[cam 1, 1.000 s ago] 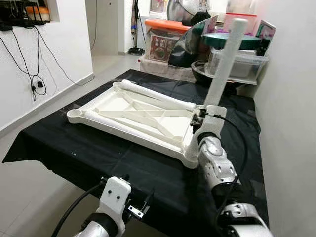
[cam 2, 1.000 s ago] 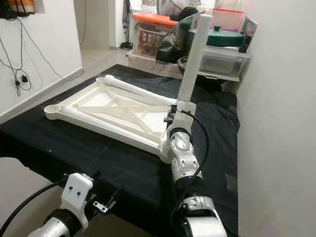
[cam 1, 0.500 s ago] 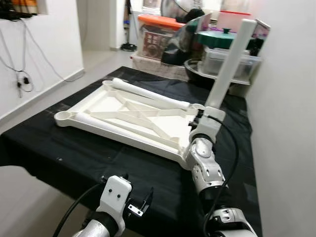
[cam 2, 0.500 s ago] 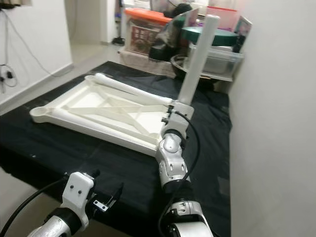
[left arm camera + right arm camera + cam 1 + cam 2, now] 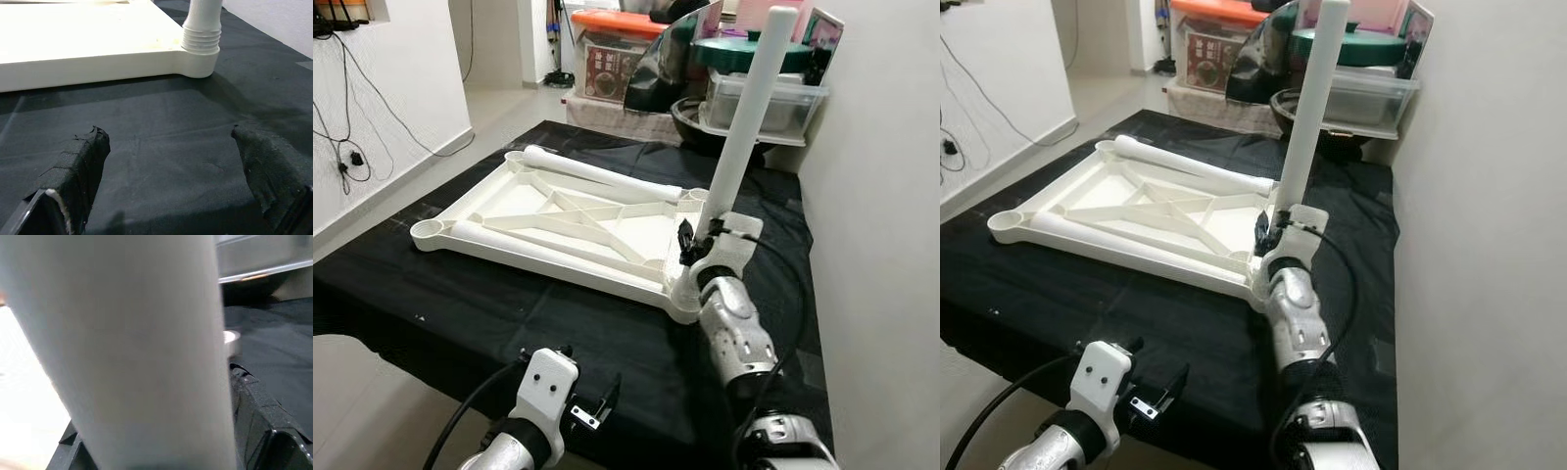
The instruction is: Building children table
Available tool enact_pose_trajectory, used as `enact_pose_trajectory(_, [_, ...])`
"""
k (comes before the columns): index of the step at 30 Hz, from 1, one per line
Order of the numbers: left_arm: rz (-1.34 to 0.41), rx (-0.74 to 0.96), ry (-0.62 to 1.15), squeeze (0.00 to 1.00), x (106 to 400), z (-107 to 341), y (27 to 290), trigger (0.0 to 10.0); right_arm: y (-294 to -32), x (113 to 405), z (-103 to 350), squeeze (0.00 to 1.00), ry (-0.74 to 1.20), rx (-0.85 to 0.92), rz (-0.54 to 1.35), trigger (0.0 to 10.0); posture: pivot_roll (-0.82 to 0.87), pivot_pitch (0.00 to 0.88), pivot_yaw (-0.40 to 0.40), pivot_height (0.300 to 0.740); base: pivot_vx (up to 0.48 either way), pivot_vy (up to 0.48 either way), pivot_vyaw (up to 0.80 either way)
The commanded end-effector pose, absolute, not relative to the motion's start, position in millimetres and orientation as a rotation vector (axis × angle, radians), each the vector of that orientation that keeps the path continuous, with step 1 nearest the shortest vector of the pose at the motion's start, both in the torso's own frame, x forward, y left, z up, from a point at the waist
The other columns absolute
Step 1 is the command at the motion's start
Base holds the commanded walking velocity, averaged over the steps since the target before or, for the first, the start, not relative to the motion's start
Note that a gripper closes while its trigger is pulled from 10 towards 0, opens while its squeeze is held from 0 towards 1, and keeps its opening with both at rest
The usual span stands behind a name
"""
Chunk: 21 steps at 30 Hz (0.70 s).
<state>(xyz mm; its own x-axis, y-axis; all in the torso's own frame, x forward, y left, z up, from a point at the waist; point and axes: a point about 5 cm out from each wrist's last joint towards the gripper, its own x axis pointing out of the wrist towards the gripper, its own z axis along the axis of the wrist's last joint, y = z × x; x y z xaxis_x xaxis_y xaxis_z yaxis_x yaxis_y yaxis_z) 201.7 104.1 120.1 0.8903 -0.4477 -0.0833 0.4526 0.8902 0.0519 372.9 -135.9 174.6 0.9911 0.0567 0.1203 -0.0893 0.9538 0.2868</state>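
The white plastic table top [image 5: 558, 220] lies upside down on a black cloth. Two white legs lie flat on its underside, one along the far rim [image 5: 597, 176] and one along the near rim [image 5: 548, 250]. A third leg [image 5: 744, 117] stands nearly upright in the near right corner socket, its threaded base [image 5: 201, 39] seated there. My right gripper [image 5: 700, 240] is open around this leg low down; the leg [image 5: 127, 357] sits between its fingers [image 5: 259, 406]. My left gripper [image 5: 168, 142] hovers open low over the cloth near the front edge, short of that corner.
Plastic storage boxes [image 5: 764, 108], an orange-lidded bin [image 5: 631, 59] and a dark bowl [image 5: 700, 127] crowd the table's far end. A white wall [image 5: 881, 196] runs close along the right. Cables hang on the left wall [image 5: 352, 147], with bare floor below it.
The camera has shifted, so the whole scene sits a little differently. My right gripper is now open around the upright leg at the corner. The left gripper has not visibly moved.
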Motion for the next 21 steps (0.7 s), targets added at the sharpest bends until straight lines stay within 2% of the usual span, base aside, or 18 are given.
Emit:
enact_pose_trajectory(1, [-0.472, 0.072, 0.076, 0.00, 202, 116, 103, 10.0, -146, 378, 185, 0.00, -0.146, 0.342, 0.186, 10.0, 0.22, 0.000, -0.094, 0.740, 0.000, 0.000, 0.00])
enact_pose_trajectory(3, [-0.472, 0.072, 0.076, 0.00, 202, 116, 103, 10.0, -146, 378, 185, 0.00, -0.146, 0.342, 0.186, 10.0, 0.22, 0.000, -0.094, 0.740, 0.000, 0.000, 0.00])
enact_pose_trajectory(6, [-0.473, 0.071, 0.077, 0.00, 202, 115, 103, 10.0, -154, 380, 193, 0.00, -0.148, 0.330, 0.356, 10.0, 0.22, 0.000, -0.094, 0.740, 0.000, 0.000, 0.00])
enact_pose_trajectory(7, [-0.473, 0.071, 0.077, 0.00, 202, 115, 103, 10.0, -154, 380, 193, 0.00, -0.148, 0.330, 0.356, 10.0, 0.22, 0.000, -0.094, 0.740, 0.000, 0.000, 0.00])
enact_pose_trajectory(9, [-0.472, 0.071, 0.077, 0.00, 203, 114, 103, 10.0, -154, 376, 196, 0.00, -0.095, 0.290, 0.630, 10.0, 0.22, 0.000, -0.098, 0.740, 0.000, 0.000, 0.00])
enact_pose_trajectory(10, [-0.472, 0.071, 0.077, 0.00, 203, 114, 103, 10.0, -154, 376, 196, 0.00, -0.095, 0.290, 0.630, 10.0, 0.22, 0.000, -0.098, 0.740, 0.000, 0.000, 0.00])
enact_pose_trajectory(11, [-0.472, 0.070, 0.076, 0.00, 203, 114, 103, 10.0, -151, 371, 196, 0.00, -0.038, 0.253, 0.814, 10.0, 0.22, 0.000, -0.100, 0.740, 0.000, 0.000, 0.00])
enact_pose_trajectory(13, [-0.472, 0.070, 0.076, 0.00, 203, 114, 103, 10.0, -151, 371, 196, 0.00, -0.038, 0.253, 0.814, 10.0, 0.22, 0.000, -0.100, 0.740, 0.000, 0.000, 0.00])
enact_pose_trajectory(16, [-0.474, 0.070, 0.075, 0.00, 204, 114, 102, 10.0, -147, 367, 195, 0.00, 0.002, 0.216, 0.955, 10.0, 0.23, 0.000, -0.102, 0.740, 0.000, 0.000, 0.00])
enact_pose_trajectory(18, [-0.474, 0.070, 0.075, 0.00, 204, 114, 102, 10.0, -147, 367, 195, 0.00, 0.002, 0.216, 0.955, 10.0, 0.23, 0.000, -0.102, 0.740, 0.000, 0.000, 0.00])
enact_pose_trajectory(20, [-0.477, 0.067, 0.075, 0.00, 205, 113, 102, 10.0, -138, 360, 194, 0.00, 0.049, 0.134, 1.173, 10.0, 0.24, 0.000, -0.109, 0.740, 0.000, 0.000, 0.00])
enact_pose_trajectory(21, [-0.477, 0.067, 0.075, 0.00, 205, 113, 102, 10.0, -138, 360, 194, 0.00, 0.049, 0.134, 1.173, 10.0, 0.24, 0.000, -0.109, 0.740, 0.000, 0.000, 0.00])
